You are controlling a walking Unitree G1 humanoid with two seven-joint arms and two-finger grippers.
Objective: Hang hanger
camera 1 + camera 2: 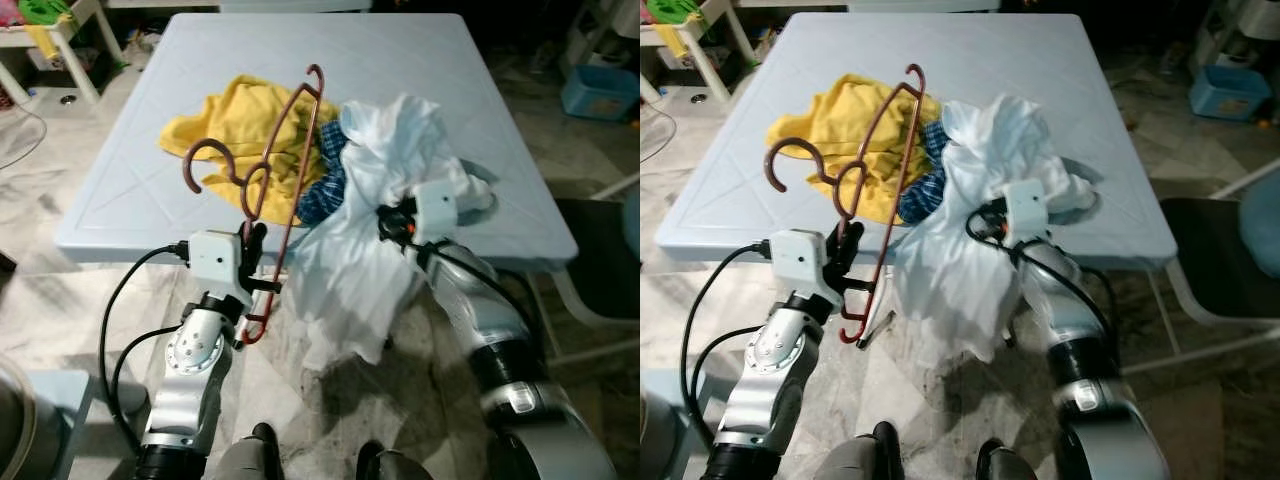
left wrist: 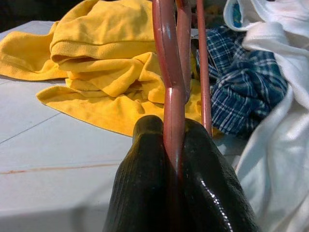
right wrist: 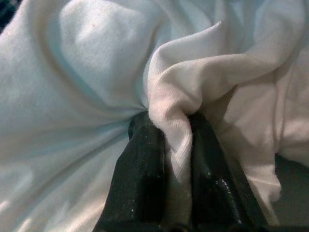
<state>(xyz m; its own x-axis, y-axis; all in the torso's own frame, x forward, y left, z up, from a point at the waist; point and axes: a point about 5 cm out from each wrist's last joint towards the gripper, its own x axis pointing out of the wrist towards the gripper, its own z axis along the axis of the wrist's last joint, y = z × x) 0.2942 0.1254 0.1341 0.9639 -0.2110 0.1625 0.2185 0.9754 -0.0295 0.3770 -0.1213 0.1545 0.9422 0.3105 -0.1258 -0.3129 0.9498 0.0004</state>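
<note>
A dark red hanger (image 2: 172, 82) stands tilted over the near edge of the pale blue table (image 1: 400, 60), its hook (image 1: 204, 149) curling to the left. My left gripper (image 1: 252, 240) is shut on the hanger's frame near the hook, both fingers pressed against it (image 2: 174, 140). A white garment (image 1: 350, 270) lies bunched on the table and drapes down over the front edge. My right gripper (image 3: 171, 130) is shut on a fold of it, and in the eye views its fingers are mostly buried in the cloth (image 1: 388, 222).
A yellow garment (image 1: 235, 115) and a blue plaid cloth (image 1: 322, 195) lie on the table behind the hanger. A blue bin (image 1: 598, 92) sits on the floor at far right, a dark chair (image 1: 600, 270) at right, and a white stand (image 1: 70, 40) at far left.
</note>
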